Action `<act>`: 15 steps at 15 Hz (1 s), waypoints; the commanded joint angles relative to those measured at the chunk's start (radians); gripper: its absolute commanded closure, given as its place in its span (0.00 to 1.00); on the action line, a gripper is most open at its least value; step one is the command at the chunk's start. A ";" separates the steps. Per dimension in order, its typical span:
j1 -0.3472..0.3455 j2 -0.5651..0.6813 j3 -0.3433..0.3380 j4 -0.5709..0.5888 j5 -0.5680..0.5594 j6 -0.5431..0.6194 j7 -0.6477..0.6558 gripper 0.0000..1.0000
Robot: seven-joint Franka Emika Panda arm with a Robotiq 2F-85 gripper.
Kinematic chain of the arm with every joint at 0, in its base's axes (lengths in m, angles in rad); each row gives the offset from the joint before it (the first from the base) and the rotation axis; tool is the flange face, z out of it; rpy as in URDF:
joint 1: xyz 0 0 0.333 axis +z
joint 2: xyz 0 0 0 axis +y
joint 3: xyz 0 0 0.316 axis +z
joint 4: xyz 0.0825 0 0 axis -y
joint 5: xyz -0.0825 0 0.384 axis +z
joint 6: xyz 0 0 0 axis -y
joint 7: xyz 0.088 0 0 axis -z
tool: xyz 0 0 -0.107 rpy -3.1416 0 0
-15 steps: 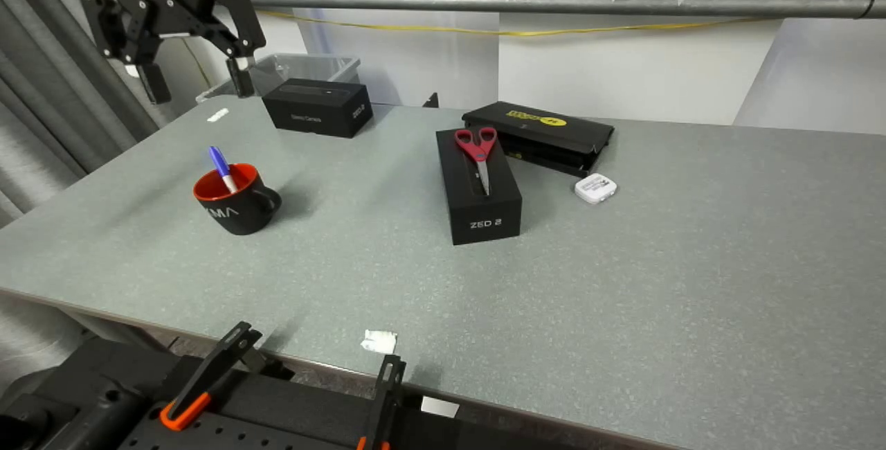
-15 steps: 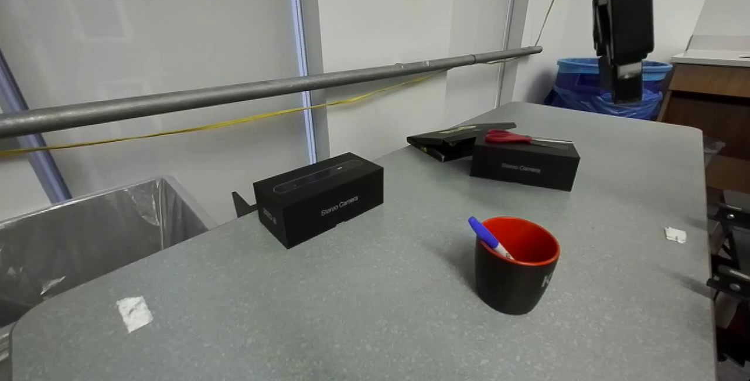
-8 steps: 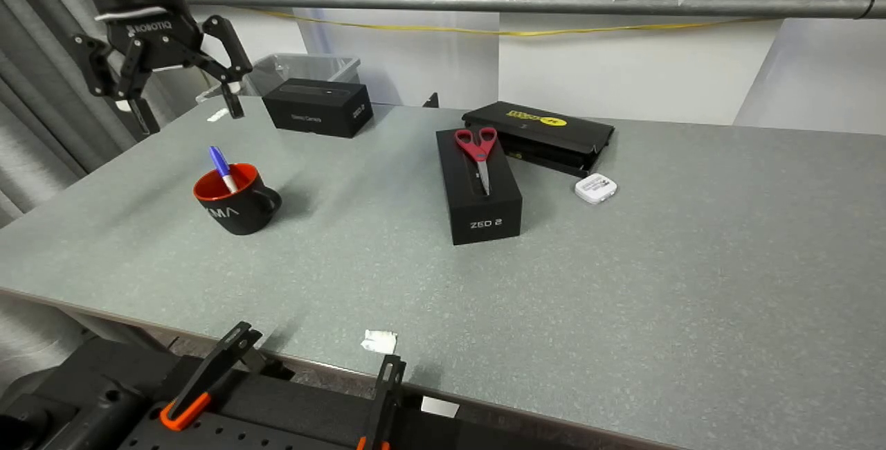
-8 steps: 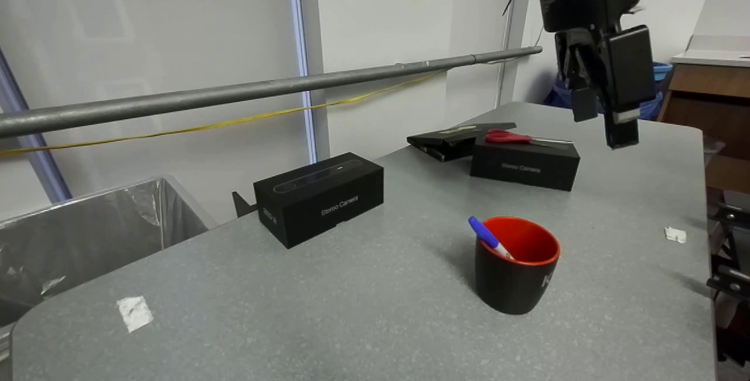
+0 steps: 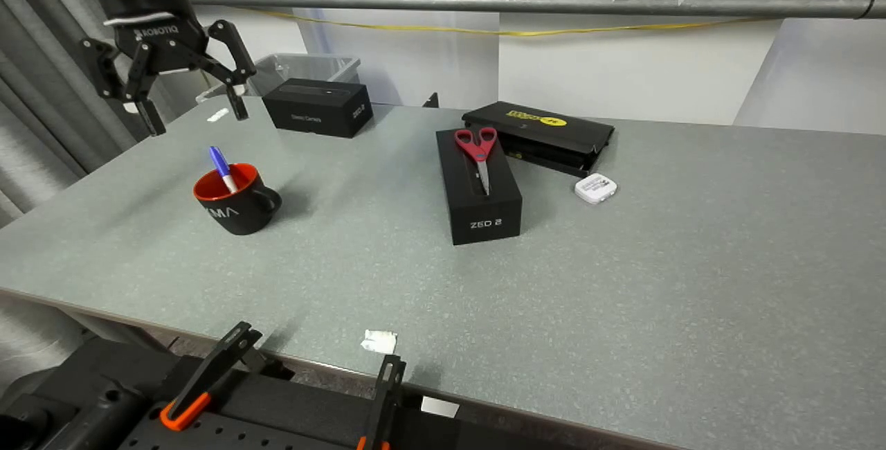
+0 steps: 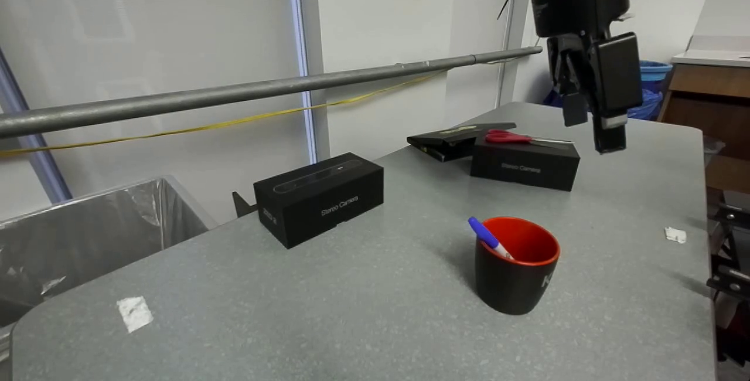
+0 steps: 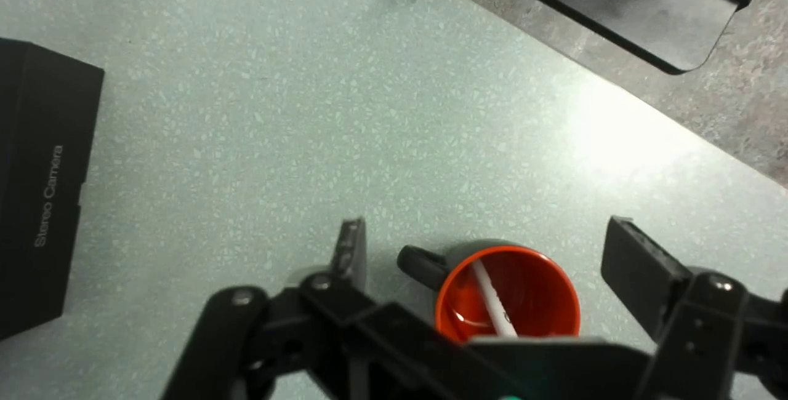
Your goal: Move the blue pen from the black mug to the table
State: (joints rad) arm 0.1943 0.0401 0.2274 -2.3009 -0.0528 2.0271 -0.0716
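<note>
We judge the step in hand to be the approach; the grasp is not yet made. The jaws are wide, holding nothing, above the black mug (image 5: 241, 208), which stands at five o'clock from them in an exterior view. The blue pen (image 5: 222, 168) leans inside the mug, its capped end projecting toward eleven o'clock in that view; the wrist view hides this end. For the next move, we should center the jaws over the capped end, descend without striking the mug, and narrow onto the pen alone. We should then draw the pen upward until it clears the mug, and lower it onto the worktop (image 5: 360, 284).
</note>
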 commanded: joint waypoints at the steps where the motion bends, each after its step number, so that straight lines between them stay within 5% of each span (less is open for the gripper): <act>1: 0.012 0.091 -0.003 0.030 -0.039 0.128 -0.008 0.00; 8: 0.043 0.162 0.032 0.009 -0.024 0.364 -0.087 0.00; 15: 0.056 0.165 0.044 0.003 -0.008 0.367 -0.086 0.00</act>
State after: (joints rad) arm 0.2484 0.2051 0.2730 -2.2993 -0.0621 2.3959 -0.1570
